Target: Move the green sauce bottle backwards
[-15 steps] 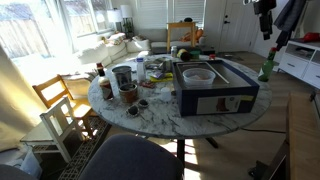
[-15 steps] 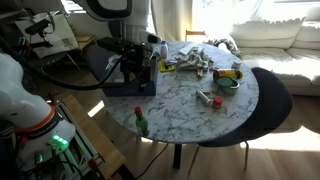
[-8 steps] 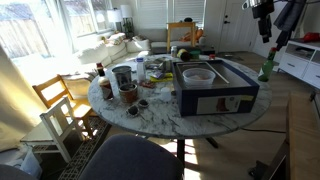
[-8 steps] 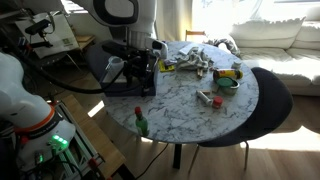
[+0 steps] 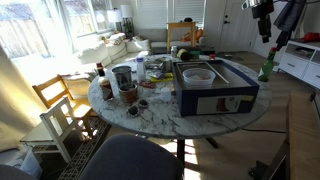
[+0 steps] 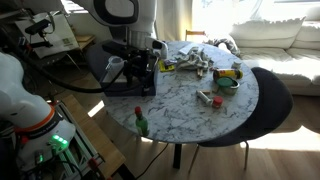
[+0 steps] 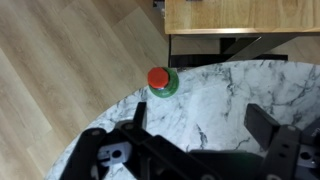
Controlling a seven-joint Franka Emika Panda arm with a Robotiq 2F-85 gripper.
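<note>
The green sauce bottle (image 5: pixel 265 69) is small, slim and bright green with a red cap. It stands upright at the rim of the round marble table (image 5: pixel 150 112), beside the dark blue box (image 5: pixel 214 90). It also shows in an exterior view (image 6: pixel 141 124) and, from above, in the wrist view (image 7: pixel 162 81). My gripper (image 5: pixel 263 24) hangs high above the bottle. In the wrist view the gripper (image 7: pixel 200 125) is open and empty, with the bottle ahead of its left finger (image 7: pixel 138 116) and outside the jaws.
A brown bottle with a red cap (image 5: pixel 99 72), tins and cups (image 5: pixel 123 78) crowd the table's other side. A green bowl (image 6: pixel 228 78) and a small lying bottle (image 6: pixel 207 98) sit there too. Chairs (image 5: pixel 58 108) ring the table. A wooden cabinet (image 7: pixel 240 15) stands beyond the table edge.
The arm shifted slightly over the box side of the table between one second and half a second ago. Since then nothing has visibly moved. The bottle has stayed in place.
</note>
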